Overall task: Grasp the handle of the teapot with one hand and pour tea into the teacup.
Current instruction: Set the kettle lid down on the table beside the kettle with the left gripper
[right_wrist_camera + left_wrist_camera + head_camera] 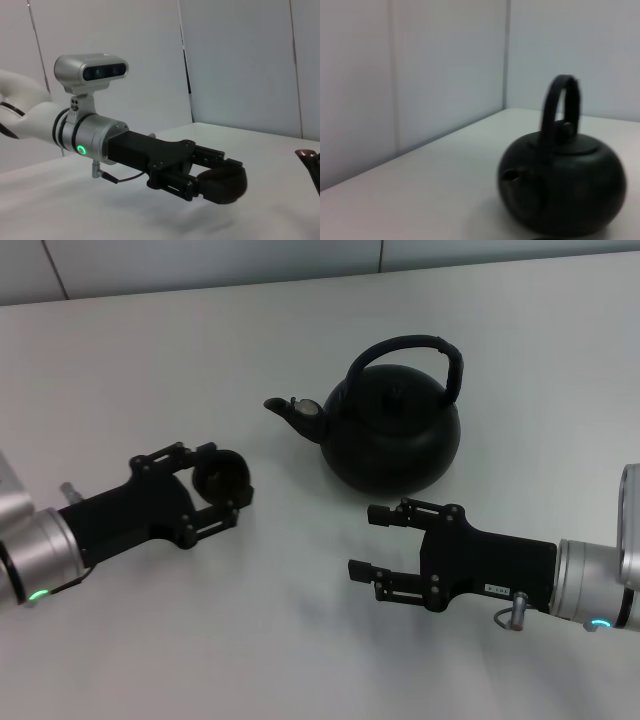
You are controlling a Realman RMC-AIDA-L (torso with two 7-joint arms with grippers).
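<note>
Left hand (pixel 218 483) clenched on small round black teacup (pixel 222 476). Right hand (pixel 375 543) released; matte black teapot's (pixel 392 435) arched handle (pixel 410 350) at its 12 o'clock, nearer than to left.

Matt black teapot (pixel 392 435) with faintly rough skin sits on a smooth white table (pixel 180 360).

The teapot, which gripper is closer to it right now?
Right. The right gripper is open just in front of the teapot; the left gripper holds the teacup out beyond the spout side.
</note>
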